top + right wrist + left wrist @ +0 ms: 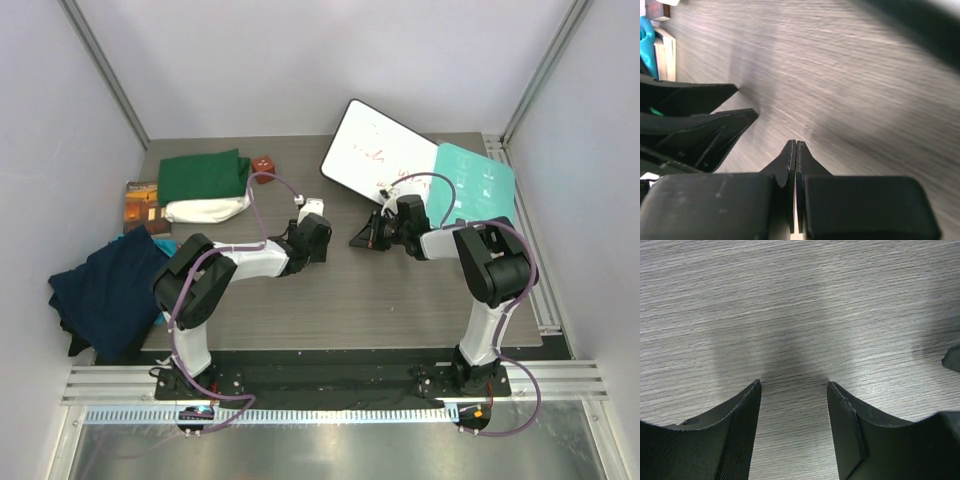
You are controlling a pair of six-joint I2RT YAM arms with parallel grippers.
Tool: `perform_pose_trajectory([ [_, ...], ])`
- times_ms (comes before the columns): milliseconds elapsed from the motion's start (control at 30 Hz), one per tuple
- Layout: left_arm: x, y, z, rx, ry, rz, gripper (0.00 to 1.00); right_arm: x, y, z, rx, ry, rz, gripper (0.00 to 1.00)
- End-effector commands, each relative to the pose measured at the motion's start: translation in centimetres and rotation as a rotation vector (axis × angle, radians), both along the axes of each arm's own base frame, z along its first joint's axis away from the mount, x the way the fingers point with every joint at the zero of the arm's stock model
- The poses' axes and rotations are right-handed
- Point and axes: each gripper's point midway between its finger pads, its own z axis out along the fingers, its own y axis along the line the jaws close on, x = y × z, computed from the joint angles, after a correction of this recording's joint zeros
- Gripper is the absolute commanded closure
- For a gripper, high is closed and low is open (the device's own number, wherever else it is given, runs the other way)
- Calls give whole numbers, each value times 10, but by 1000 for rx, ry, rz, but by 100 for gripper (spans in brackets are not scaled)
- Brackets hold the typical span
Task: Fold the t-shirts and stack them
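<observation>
Over the worktop's (400, 300) middle, the released left end effector (794, 390) and clenched, empty right end effector (795, 144) sit near enough to collide.

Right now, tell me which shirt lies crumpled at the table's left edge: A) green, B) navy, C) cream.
B: the navy shirt lies in a loose heap at the left edge of the table, while the green shirt and the cream shirt sit folded together farther back.
</observation>
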Motion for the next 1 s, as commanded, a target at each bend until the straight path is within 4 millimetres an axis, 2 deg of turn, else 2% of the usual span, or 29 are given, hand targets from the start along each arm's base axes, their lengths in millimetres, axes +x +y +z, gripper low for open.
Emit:
perform_pose_trajectory([
  [0, -25, 14, -34, 57, 131, -5, 44, -3, 10, 31, 23, -67, 24, 99],
  [267, -26, 14, -34, 57, 132, -4, 44, -15, 25, 40, -7, -85, 53, 99],
  [500, -27, 17, -33, 59, 126, 4, 44, -29, 24, 39, -50, -102, 37, 99],
  [567, -26, 18, -30, 54, 116, 10, 44, -35, 23, 41, -57, -108, 38, 82],
  [600, -27, 20, -30, 54, 114, 18, 43, -40, 21, 36, -88, -104, 33, 75],
  [633, -28, 21, -30, 53, 111, 23, 43, -43, 20, 45, -94, -133, 30, 74],
  [700, -28, 23, -26, 43, 94, 29, 43, -49, 15, 43, -159, -152, 20, 70],
  [767, -27, 23, -26, 41, 91, 29, 43, -52, 12, 53, -188, -182, 12, 66],
  [833, -26, 21, -26, 41, 94, 27, 43, -57, 9, 54, -218, -182, 18, 66],
  [967, -26, 21, -27, 44, 101, 25, 43, -61, -1, 71, -260, -231, -13, 64],
])
